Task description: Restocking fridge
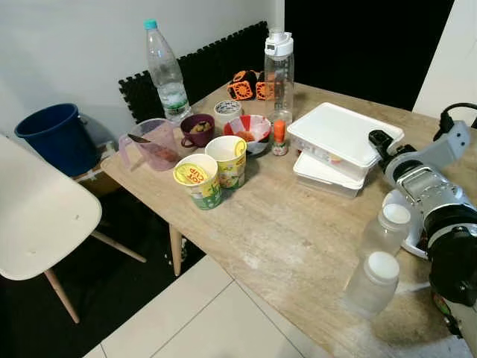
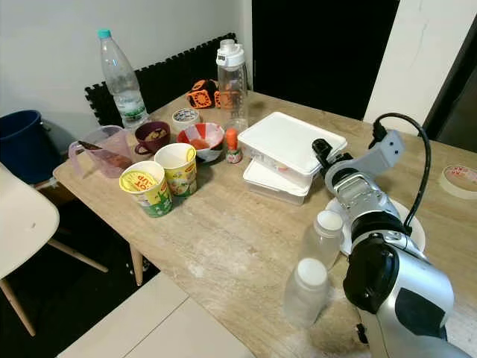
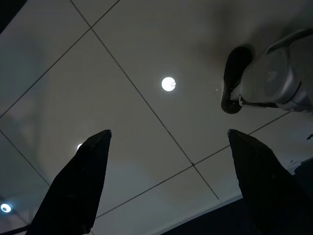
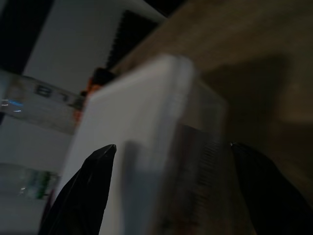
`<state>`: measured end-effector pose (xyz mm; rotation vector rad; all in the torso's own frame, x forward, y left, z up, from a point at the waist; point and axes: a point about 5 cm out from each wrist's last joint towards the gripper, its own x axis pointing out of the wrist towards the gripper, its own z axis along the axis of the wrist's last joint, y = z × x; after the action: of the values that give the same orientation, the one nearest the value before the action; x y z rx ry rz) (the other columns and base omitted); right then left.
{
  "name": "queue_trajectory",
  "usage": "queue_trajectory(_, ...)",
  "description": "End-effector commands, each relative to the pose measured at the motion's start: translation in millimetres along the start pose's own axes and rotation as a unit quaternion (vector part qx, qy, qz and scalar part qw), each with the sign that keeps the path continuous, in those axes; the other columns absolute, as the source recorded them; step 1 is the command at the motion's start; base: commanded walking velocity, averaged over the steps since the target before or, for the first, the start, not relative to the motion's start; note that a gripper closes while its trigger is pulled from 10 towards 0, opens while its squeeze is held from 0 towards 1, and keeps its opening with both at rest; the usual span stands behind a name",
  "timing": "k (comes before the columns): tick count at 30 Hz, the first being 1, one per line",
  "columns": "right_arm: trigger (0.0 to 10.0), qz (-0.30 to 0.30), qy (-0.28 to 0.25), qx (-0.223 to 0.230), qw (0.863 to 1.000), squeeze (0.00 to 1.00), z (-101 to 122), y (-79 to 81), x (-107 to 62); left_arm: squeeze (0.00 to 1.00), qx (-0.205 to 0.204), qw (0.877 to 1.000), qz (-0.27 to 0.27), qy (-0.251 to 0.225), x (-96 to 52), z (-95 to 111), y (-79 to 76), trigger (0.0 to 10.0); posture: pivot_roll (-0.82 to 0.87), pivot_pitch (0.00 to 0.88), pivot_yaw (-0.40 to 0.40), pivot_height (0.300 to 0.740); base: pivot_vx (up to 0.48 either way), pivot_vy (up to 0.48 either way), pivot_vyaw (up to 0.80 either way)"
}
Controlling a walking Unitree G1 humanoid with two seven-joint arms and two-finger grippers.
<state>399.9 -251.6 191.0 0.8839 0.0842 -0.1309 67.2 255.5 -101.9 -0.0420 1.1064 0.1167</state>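
Two stacked containers (image 2: 287, 153) face the spread-fingered, empty right gripper (image 2: 322, 149); two jars (image 2: 313, 272) stand nearby.

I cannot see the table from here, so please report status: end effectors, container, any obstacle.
Right end effector open, at edge of upper white lidded container, stacked on a second. Left end effector open, pointing at floor. Two white-capped bottles stand beside right arm.
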Motion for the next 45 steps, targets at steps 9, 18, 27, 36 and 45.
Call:
queue_trajectory(9,10.0,-0.027,0.01,0.024,0.999,0.0,-10,-16.6,-3.4,0.0,0.008,1.0,0.015,0.004,-5.0,-3,15.3,10.0,0.08,0.093,0.11,0.74,0.0,0.0,0.0)
queue_trajectory(18,10.0,-0.014,0.006,0.028,0.999,0.0,-8,-9.5,-1.7,0.0,0.008,1.0,0.017,0.004,-5.5,-3,16.6,10.0,0.09,0.093,0.109,0.74,0.0,0.0,0.0)
queue_trajectory(27,10.0,0.002,0.016,0.03,0.999,0.0,-7,-0.5,0.2,0.0,0.008,1.0,0.019,0.004,-6.7,-4,19.0,10.0,0.1,0.096,0.111,0.74,0.0,0.0,0.0)
queue_trajectory(36,10.0,0.028,0.032,0.043,0.998,0.0,-10,6.8,1.2,0.0,0.008,1.0,0.021,0.004,-7.8,-4,22.0,10.0,0.11,0.098,0.114,0.74,0.0,0.0,0.0)
queue_trajectory(45,10.0,0.041,0.032,0.05,0.997,0.0,-12,11.5,2.0,0.0,0.009,1.0,0.021,0.005,-8.1,-4,22.8,10.0,0.11,0.102,0.115,0.74,0.0,0.0,0.0)
